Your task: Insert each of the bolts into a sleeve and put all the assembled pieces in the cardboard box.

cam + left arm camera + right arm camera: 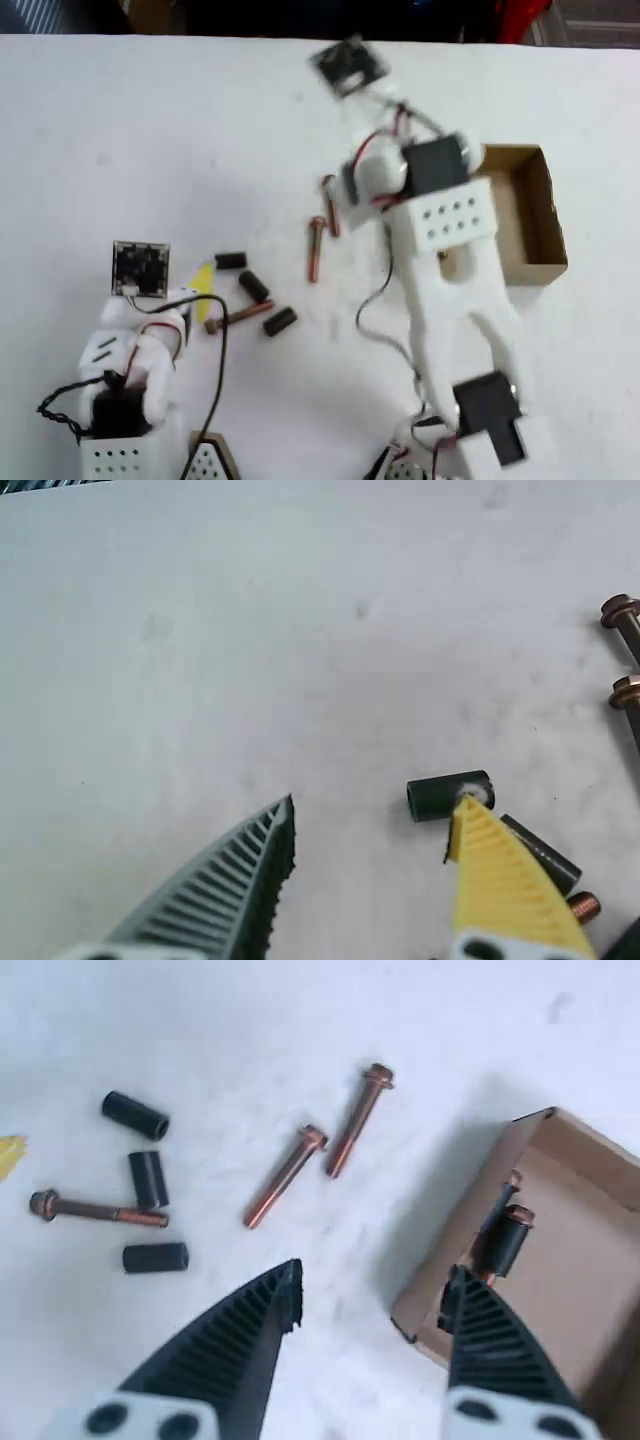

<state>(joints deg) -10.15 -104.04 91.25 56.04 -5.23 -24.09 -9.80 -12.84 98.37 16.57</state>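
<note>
1. The fingers [235, 1345] are held apart over the surface [250, 1020];
2. three bolts [285, 1176] [358, 1120] [98, 1210] and three sleeves [135, 1116] [148, 1179] [155, 1258] are scattered on it;
3. an assembled piece [505, 1240] is seen inside the cardboard box [590, 1250].

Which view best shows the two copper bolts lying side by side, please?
The right wrist view: both bolts lie whole and unobstructed, head to tip. The high view shows them close beside the right arm. The left wrist view cuts them off past their heads.
</note>
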